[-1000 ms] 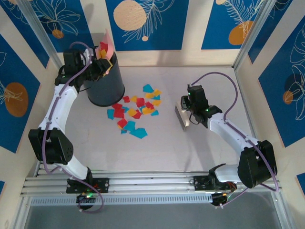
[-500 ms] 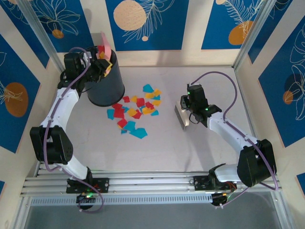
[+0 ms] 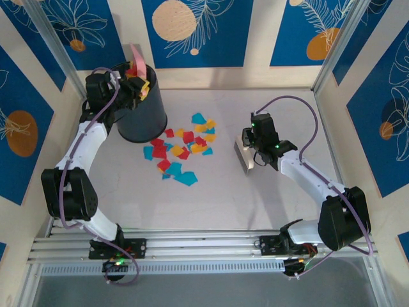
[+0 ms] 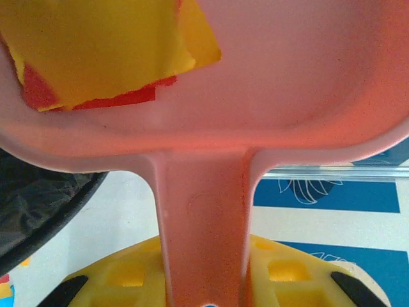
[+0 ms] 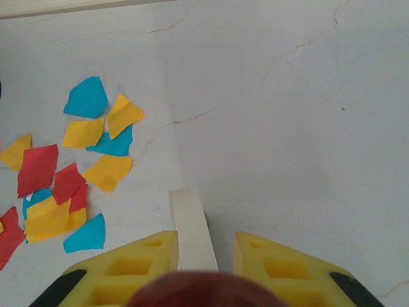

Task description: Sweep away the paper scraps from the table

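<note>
Several red, yellow and cyan paper scraps (image 3: 182, 150) lie in a loose cluster on the white table (image 3: 211, 198), left of centre. In the right wrist view the scraps (image 5: 77, 166) lie left of the fingers. My left gripper (image 3: 135, 89) is shut on the handle of the pink dustpan (image 3: 136, 59), tilted up over a black bin (image 3: 140, 115). Yellow and red scraps (image 4: 96, 51) rest in the dustpan (image 4: 287, 77), whose handle runs between my left gripper's (image 4: 204, 256) yellow fingers. My right gripper (image 3: 250, 150) holds a white-edged brush (image 3: 244, 160) above the table, right of the scraps. The brush (image 5: 192, 230) sits between my right gripper's (image 5: 204, 246) fingers.
The black bin (image 4: 38, 204) stands at the back left corner, against the blue floral wall panels (image 3: 198, 32). Aluminium rails (image 3: 204, 246) run along the near edge by the arm bases. Bare table (image 5: 287, 128) spreads right of the brush.
The left gripper has shifted the dustpan slightly left and tipped it further over the bin. The right arm and the scraps on the table have not moved.
</note>
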Available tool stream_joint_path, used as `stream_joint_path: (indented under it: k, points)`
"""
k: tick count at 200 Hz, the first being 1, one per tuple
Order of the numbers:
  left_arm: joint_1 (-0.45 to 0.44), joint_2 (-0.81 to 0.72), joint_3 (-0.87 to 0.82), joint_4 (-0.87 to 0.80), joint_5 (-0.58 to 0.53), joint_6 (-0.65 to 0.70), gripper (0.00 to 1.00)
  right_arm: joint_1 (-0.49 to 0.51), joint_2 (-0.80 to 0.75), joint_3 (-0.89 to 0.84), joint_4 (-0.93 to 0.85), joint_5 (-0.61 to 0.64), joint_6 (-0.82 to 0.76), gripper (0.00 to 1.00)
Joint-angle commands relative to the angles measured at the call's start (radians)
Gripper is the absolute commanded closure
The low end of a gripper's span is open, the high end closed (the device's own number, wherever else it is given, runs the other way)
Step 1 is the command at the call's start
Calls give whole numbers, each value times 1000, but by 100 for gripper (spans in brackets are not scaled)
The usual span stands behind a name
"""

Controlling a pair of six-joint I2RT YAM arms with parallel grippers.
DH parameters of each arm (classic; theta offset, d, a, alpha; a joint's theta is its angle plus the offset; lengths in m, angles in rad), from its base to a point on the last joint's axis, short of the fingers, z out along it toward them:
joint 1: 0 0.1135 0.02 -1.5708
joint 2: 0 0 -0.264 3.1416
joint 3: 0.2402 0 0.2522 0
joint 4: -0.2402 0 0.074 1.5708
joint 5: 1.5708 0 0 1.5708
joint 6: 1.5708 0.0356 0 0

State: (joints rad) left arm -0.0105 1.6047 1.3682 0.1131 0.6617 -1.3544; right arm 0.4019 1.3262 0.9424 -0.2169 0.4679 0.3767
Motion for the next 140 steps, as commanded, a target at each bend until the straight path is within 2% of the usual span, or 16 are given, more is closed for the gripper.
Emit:
stream_joint_path:
  k: [1,140]
  points:
    - [15,-16,-26,110,13,-75,100,6,8,18,-7,12,7,100]
    - [15,-17,-135,427,38,-376,100,5,7,14,-12,14,7,100]
